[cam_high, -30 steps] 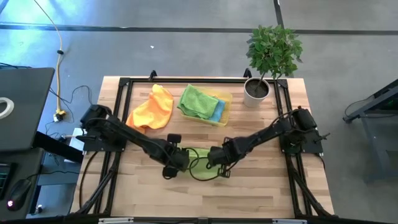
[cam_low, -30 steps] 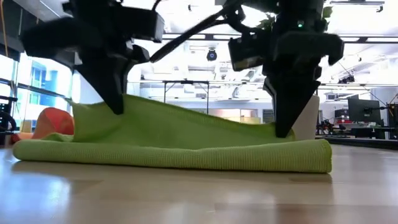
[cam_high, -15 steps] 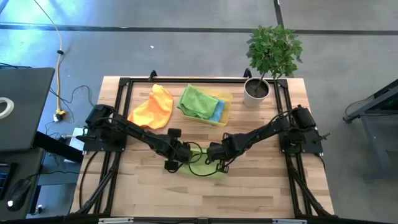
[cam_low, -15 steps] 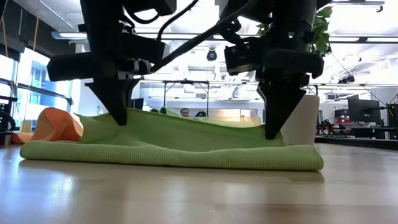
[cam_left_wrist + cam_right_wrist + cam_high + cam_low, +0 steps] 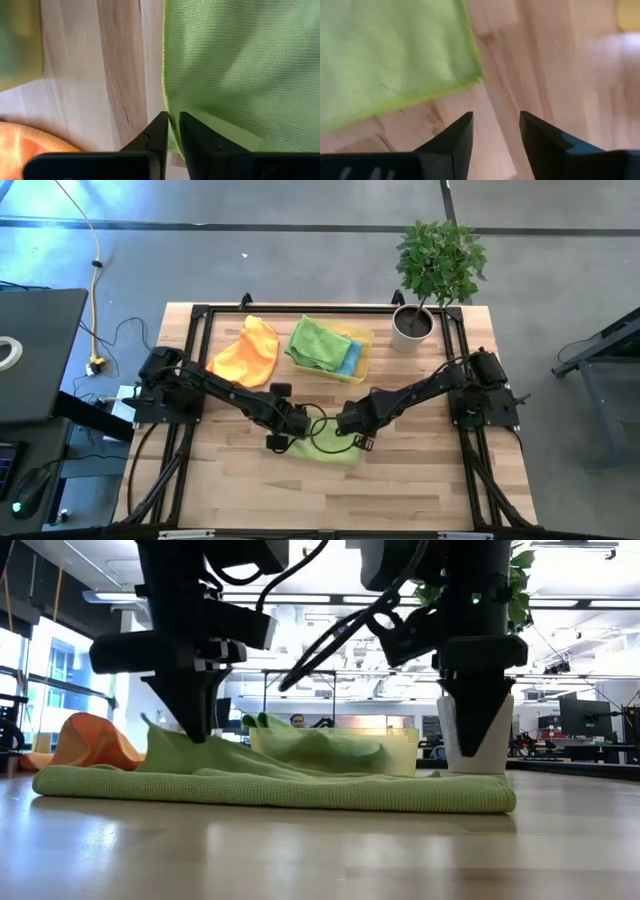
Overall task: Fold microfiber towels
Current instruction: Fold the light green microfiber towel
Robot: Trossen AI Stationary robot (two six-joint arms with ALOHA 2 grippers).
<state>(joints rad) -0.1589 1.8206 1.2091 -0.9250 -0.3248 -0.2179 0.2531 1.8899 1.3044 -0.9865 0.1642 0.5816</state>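
Note:
A light green microfiber towel (image 5: pixel 330 448) lies folded double on the wooden table, its fold toward the near edge (image 5: pixel 300 792). My left gripper (image 5: pixel 285 432) stands over the towel's left far corner, just opening around its edge. My right gripper (image 5: pixel 352 430) hangs open (image 5: pixel 495 130) just past the towel's right far corner (image 5: pixel 470 75), which lies flat on the wood. Nothing is between its fingers. My left gripper is letting go of the towel's upper layer at its side edge (image 5: pixel 165 105), close to the left far corner. The fingers come from above, pointing steeply down. The left far corner stands up in a small peak (image 5: pixel 160 735); the rest of the towel lies on the table.
At the back stands a yellow tray (image 5: pixel 362 340) holding a green towel (image 5: pixel 315 342) and a blue one (image 5: pixel 350 358). An orange towel (image 5: pixel 245 355) lies crumpled to its left. A potted plant (image 5: pixel 412 325) stands at the far right corner. Bare wood lies along the near edge.
Both grippers have carried the towel's upper layer toward the far edge and lowered it onto the lower layer. My right gripper has let go of its corner, which has dropped flat. The sagging span between the grippers has settled; only the left corner stays raised.

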